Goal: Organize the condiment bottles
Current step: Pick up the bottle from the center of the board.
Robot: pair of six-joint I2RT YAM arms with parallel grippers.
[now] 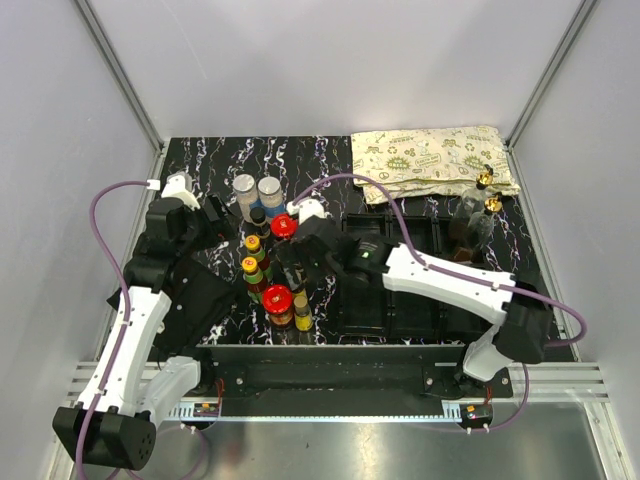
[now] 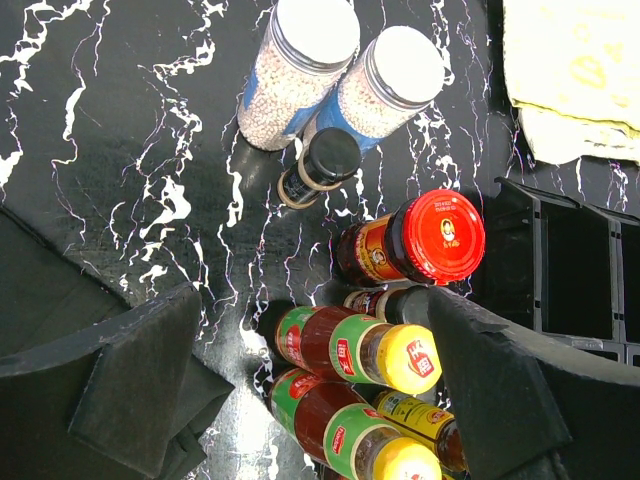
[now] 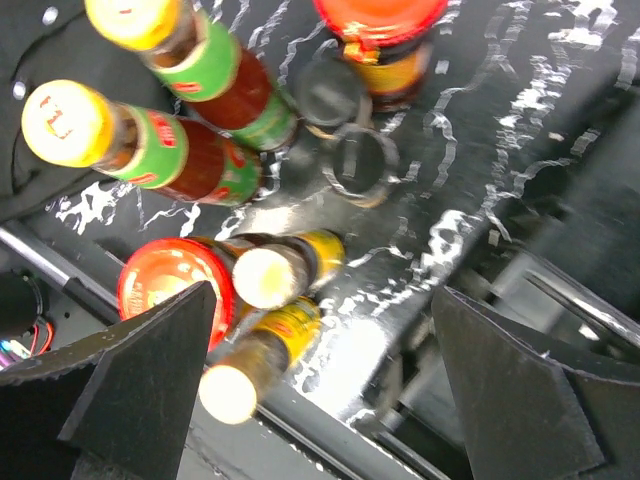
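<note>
We look at a black table [image 1: 200,160] with white marble veins, closed in by pale grey walls [image 1: 60,120]. The left arm rises along the left side of the top view and bends inward, so the left gripper [image 1: 226,222] points toward the middle of the frame. In its wrist view the two fingers [image 2: 140,390] are spread wide and pinch nothing; two yellow-capped sauces [image 2: 350,350] appear between them, at the bottom centre. The right arm stretches from the lower right across the black tray [image 1: 365,310], and the right gripper [image 1: 296,268] is over the bottles, its jaws also wide apart and holding nothing.

The condiment bottles [image 1: 268,260] stand in a tight group at the centre of the top view, just left of the tray. At the top of the group are two grey-lidded shakers [image 2: 300,70] full of pale grains, then a black-capped bottle [image 2: 325,160] and a red-lidded jar [image 2: 440,235] with dark brown content. Two glass bottles [image 1: 487,195] with gold spouts stand at the right, near the tray's upper right corner (we cannot tell if they are inside a compartment). A patterned cloth [image 1: 430,160] lies at the upper right.
</note>
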